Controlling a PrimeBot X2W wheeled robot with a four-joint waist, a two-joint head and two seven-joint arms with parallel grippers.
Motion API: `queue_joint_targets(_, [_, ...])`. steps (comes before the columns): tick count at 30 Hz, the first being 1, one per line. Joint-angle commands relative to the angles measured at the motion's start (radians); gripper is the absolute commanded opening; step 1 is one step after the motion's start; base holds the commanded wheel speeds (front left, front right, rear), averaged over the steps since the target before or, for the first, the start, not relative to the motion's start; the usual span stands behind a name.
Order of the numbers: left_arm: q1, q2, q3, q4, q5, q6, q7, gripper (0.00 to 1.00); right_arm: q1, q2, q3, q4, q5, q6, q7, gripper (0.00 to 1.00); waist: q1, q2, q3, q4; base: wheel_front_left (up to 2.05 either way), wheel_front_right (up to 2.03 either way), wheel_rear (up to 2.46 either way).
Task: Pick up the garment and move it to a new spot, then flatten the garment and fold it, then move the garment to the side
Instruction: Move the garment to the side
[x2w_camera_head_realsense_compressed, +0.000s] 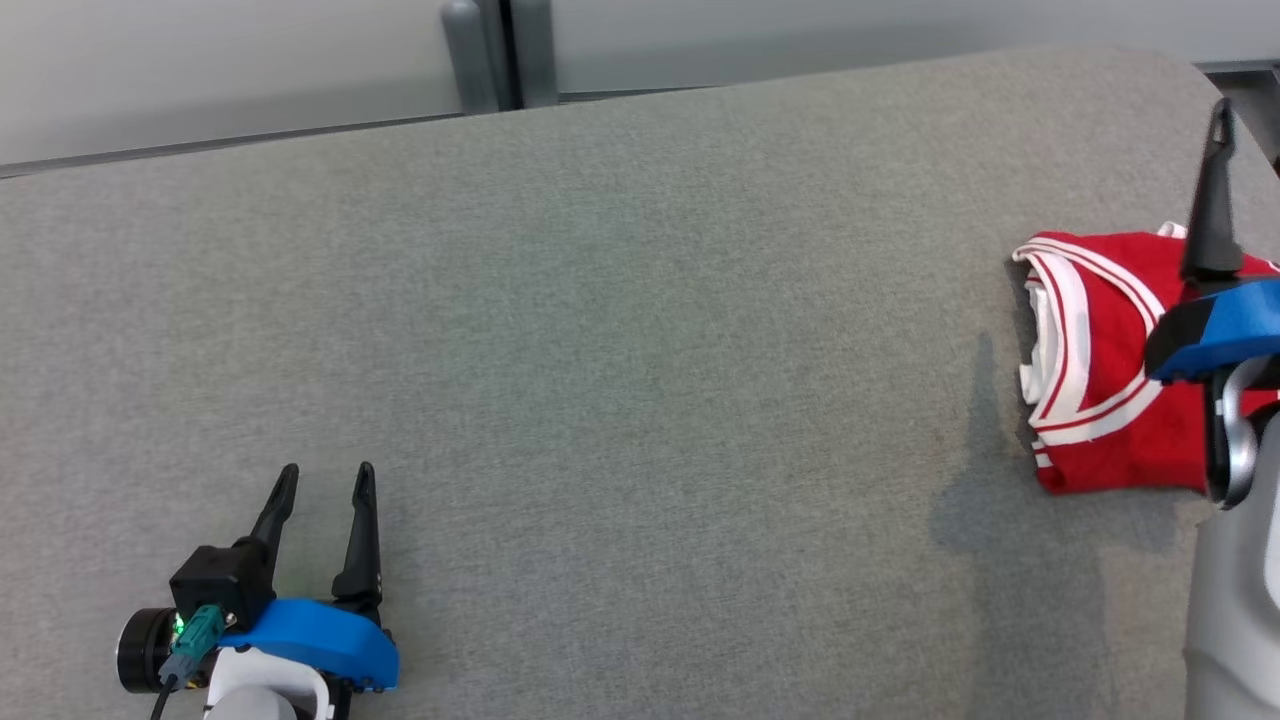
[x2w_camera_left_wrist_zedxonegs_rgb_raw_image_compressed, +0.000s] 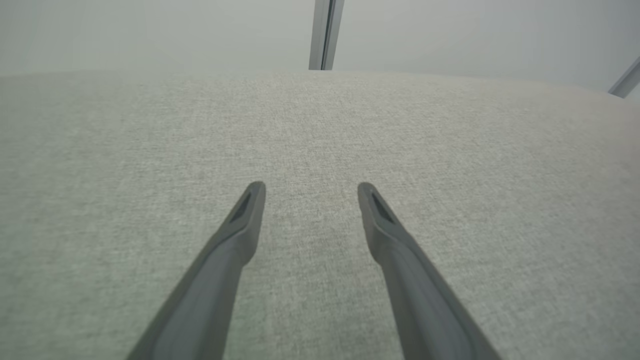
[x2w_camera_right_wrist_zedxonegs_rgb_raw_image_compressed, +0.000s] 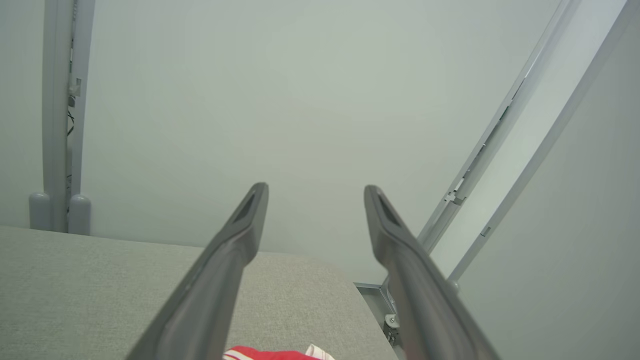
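Garment (x2w_camera_head_realsense_compressed: 1100, 400): red, with white banded trim at its openings, folded into a compact, roughly rectangular bundle with layered edges showing on its left. It lies flat on the surface (x2w_camera_head_realsense_compressed: 640, 330), at the far right of the head view and near the right-hand edge. A sliver of its red and white cloth (x2w_camera_right_wrist_zedxonegs_rgb_raw_image_compressed: 265, 354) shows at the bottom of the right wrist view, between the finger bases. Surface: broad, covered in grey woven cloth, rounded at the far right corner. Right tool (x2w_camera_right_wrist_zedxonegs_rgb_raw_image_compressed: 316, 187): two long dark fingers spread wide with nothing between them, their tips set against the pale wall beyond the surface. In the head view one of its fingers (x2w_camera_head_realsense_compressed: 1212, 200) rises past the garment's far edge, and its blue housing (x2w_camera_head_realsense_compressed: 1215, 330) overlaps the garment's right part. No part of it touches the cloth. Left tool (x2w_camera_head_realsense_compressed: 328, 468): at the lower left, well apart from the garment, its fingers parted and empty over bare grey cloth. It has a blue housing and a black camera block with a small green light. The left wrist view shows the same parted fingers (x2w_camera_left_wrist_zedxonegs_rgb_raw_image_compressed: 240, 235). Shadow (x2w_camera_head_realsense_compressed: 985, 480): soft and grey, on the surface just left of the garment. Backdrop: pale grey wall with twin upright posts (x2w_camera_head_realsense_compressed: 497, 55) behind the far edge, and slanting metal rails (x2w_camera_right_wrist_zedxonegs_rgb_raw_image_compressed: 500, 150) at the right.
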Motion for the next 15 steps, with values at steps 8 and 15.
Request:
queue_joint_targets(8, [-0.005,-0.057,0.095,0.007,0.050,0.025,0.000,1.00,0.096,0.002,0.156,0.149,0.234,0.000,-0.112,1.00,-0.0001,-0.0001,-0.077,0.118,0.00,0.00,0.00])
queue_joint_targets(15, [0.010,-0.085,0.132,0.025,0.081,0.025,0.000,1.00,0.192,0.001,0.206,0.320,0.323,0.000,-0.176,1.00,-0.0001,-0.0001,-0.146,0.191,0.00,0.00,0.00])
